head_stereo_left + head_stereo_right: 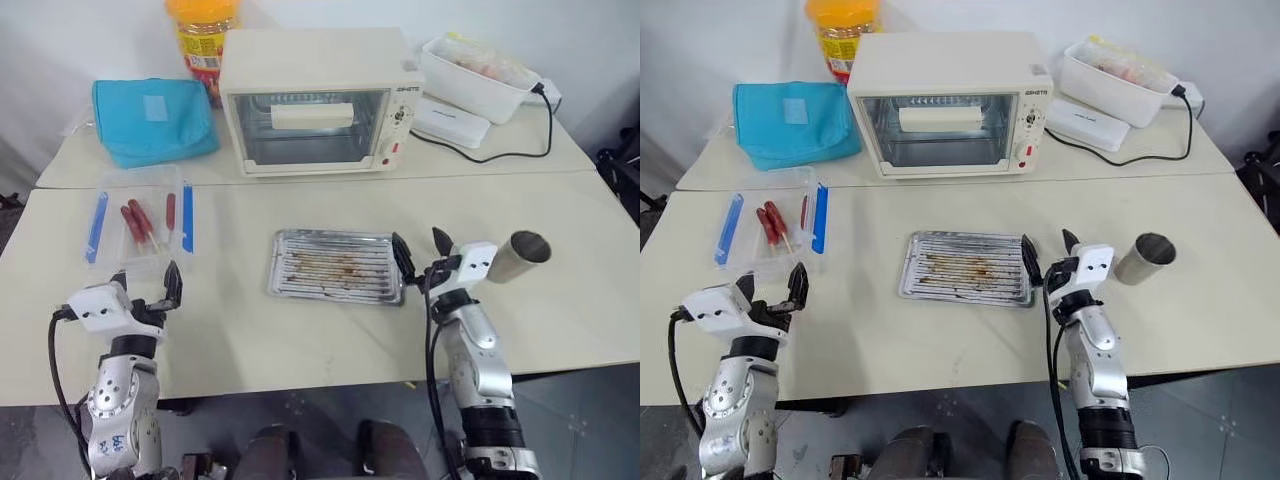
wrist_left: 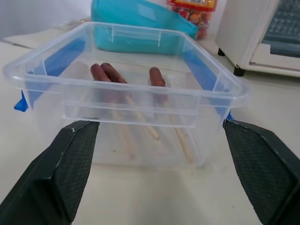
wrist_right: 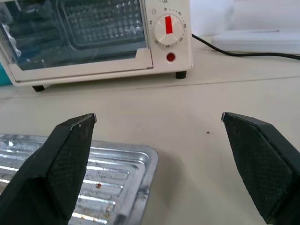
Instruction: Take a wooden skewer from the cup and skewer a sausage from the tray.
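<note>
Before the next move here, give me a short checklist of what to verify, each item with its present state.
1. Left gripper open, nothing held: ok.
2. Right gripper open, nothing held: ok.
3. Cup upright within the right arm's reach: ok; skewers inside: cannot tell.
4. Sausage on the tray: not ok; it shows grease stains and no sausage.
5. Sausages: three lie in the clear plastic box, each already on a stick; free ones: not ok.
6. Left gripper lined up with the box, fingers just short of its near wall, not touching: ok.
</note>
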`<move>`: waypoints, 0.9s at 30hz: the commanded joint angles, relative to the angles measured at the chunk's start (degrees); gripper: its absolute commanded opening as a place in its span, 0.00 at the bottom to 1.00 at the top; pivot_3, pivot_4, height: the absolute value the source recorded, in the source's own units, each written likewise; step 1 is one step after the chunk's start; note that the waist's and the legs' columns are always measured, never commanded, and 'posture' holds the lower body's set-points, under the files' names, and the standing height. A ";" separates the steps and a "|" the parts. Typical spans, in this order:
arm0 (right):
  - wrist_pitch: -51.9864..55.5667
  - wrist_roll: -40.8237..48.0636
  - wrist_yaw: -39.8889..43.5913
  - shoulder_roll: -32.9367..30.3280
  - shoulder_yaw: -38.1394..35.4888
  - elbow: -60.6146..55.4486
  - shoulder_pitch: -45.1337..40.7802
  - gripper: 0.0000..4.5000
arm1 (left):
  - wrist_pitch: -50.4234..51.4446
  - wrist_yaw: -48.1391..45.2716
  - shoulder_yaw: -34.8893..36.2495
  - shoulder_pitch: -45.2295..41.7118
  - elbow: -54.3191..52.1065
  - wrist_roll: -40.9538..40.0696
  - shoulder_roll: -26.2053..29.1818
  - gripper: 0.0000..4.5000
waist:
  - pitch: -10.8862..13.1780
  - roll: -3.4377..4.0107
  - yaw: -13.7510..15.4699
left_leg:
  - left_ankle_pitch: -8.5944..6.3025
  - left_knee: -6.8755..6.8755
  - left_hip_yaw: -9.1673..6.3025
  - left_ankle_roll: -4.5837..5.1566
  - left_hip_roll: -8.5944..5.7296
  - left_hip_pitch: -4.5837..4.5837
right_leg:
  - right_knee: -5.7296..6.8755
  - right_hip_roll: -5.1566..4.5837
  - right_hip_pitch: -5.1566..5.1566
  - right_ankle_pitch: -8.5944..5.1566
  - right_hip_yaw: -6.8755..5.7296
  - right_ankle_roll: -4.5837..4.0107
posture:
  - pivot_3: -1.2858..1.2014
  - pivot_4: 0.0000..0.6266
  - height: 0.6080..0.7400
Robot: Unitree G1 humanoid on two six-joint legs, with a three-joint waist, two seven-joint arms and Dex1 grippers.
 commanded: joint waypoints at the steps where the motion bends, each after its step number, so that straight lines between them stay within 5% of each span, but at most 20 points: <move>1: -3.58 -0.20 1.58 0.02 0.08 -0.04 -1.08 1.00 | -0.28 -0.26 2.02 -0.84 -1.55 -1.04 1.80 0.99 | 0.00 0.00 -0.02 | 0.00 0.00 -0.01 0.00 0.00 0.00 | 0.01 0.00 0.00 0.00 0.00 0.00 | 0.52 0.24 1.00; 14: -0.67 -0.25 0.70 -2.53 -1.37 -1.30 -1.53 1.00 | 2.84 1.91 -1.46 10.49 -14.75 1.48 -1.27 0.99 | 0.00 0.00 -0.02 | 0.00 -0.02 -0.05 -0.01 -0.02 -0.01 | -0.02 -0.04 0.01 0.00 0.06 0.00 | 0.52 0.24 1.00; 27: 0.73 -1.89 0.22 -2.83 0.17 -4.02 -3.00 1.00 | 3.12 2.28 -0.58 10.43 -19.98 1.10 -1.14 0.99 | 0.00 0.00 0.05 | 0.00 -0.06 -0.05 -0.02 0.00 -0.02 | -0.03 -0.02 -0.01 0.00 0.08 -0.01 | 0.52 0.24 1.00</move>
